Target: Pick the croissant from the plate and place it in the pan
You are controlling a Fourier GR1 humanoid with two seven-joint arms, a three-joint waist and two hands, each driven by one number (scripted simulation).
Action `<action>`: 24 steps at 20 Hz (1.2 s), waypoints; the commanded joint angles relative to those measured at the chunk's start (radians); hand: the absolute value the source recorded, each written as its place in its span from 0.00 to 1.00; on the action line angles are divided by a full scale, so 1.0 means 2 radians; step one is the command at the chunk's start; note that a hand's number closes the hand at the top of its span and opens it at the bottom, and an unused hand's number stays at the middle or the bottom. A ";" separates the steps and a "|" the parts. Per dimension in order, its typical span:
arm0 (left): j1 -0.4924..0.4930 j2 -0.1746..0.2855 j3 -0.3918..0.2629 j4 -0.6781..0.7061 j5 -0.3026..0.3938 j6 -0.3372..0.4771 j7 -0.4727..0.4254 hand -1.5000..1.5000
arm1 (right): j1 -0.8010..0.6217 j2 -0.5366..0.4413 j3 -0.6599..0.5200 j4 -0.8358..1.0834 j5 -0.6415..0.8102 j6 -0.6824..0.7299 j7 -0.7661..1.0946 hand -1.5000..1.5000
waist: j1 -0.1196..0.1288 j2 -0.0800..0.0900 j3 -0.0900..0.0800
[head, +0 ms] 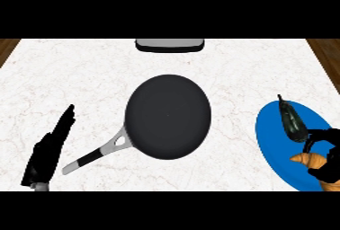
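Observation:
A dark round pan (168,117) with a grey and black handle (96,156) lies in the middle of the white marble counter. A blue plate (279,148) sits at the right. On its near right part is the orange croissant (306,159), mostly hidden by my right hand (327,168), whose fingers curl round it. A dark green eggplant points away over the plate. I cannot tell whether the croissant touches the plate. My left hand (50,148) rests at the lower left, fingers straight, left of the pan's handle and holding nothing.
A grey object with a black rim (168,44) sits at the counter's far edge, behind the pan. Wooden floor shows past the counter's left and right far corners. Bare marble lies between the pan and the plate.

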 commanded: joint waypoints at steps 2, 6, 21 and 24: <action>0.020 0.006 0.013 -0.002 -0.001 0.006 0.004 0.50 | 0.064 0.095 -0.002 -0.067 0.043 -0.127 0.127 1.00 | -0.028 -0.008 0.004; 0.022 0.005 0.021 0.005 -0.002 0.015 0.006 0.50 | 0.096 0.138 0.000 -0.129 0.096 -0.217 0.184 1.00 | -0.054 -0.013 0.002; 0.015 0.000 0.004 0.000 -0.002 0.001 0.002 0.50 | 0.077 0.154 0.227 -0.485 0.515 -0.304 0.341 1.00 | -0.012 -0.002 0.004; 0.005 0.009 0.005 -0.008 0.001 -0.009 0.003 0.50 | 0.022 0.212 0.298 -0.482 0.594 -0.281 0.379 1.00 | 0.006 0.002 0.005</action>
